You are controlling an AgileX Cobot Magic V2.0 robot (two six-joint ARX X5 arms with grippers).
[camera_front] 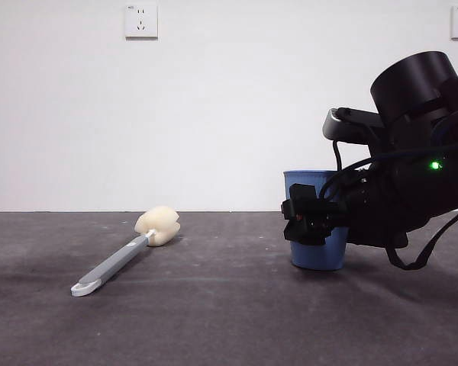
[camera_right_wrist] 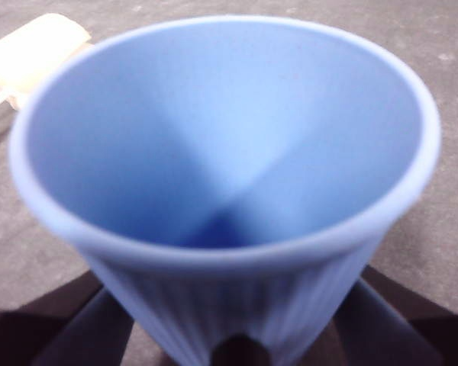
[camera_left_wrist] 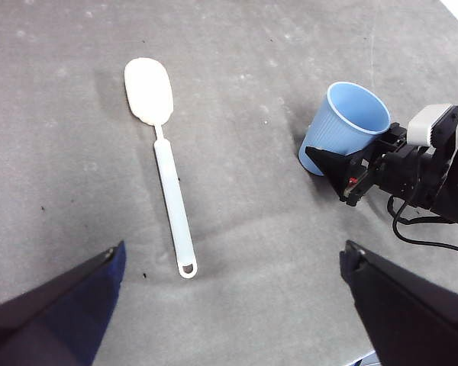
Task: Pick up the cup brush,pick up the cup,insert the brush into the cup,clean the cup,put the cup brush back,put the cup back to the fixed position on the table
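The right hand (camera_front: 314, 219) reaches in low from the right side of the scene, level with the cup (camera_front: 316, 221), its two black jaws set one on each side of the ribbed blue wall about halfway up. The right wrist view looks at a slant down into the cup's open mouth (camera_right_wrist: 229, 137), with a jaw showing on either side of the tapering wall close against the ribs; whether they actually press on the plastic cannot be told from these pictures. The cup stands upright with its base on the dark surface (camera_front: 214, 305), right of the middle of the scene. Well apart from it, to the left, the cup brush (camera_front: 126, 255) lies flat on the surface, touched by neither hand: its cream-yellow sponge head (camera_front: 158, 226) points toward the far side and its white looped end (camera_front: 85, 288) lies nearer and further left. The left hand (camera_left_wrist: 229, 305) hangs high above the surface with its jaws spread wide and nothing between them; its view takes in the whole brush (camera_left_wrist: 172, 191) below, and the cup (camera_left_wrist: 343, 126) with the right hand (camera_left_wrist: 347, 171) at its side. Two white wall sockets (camera_front: 141, 20) sit high on the pale wall behind.
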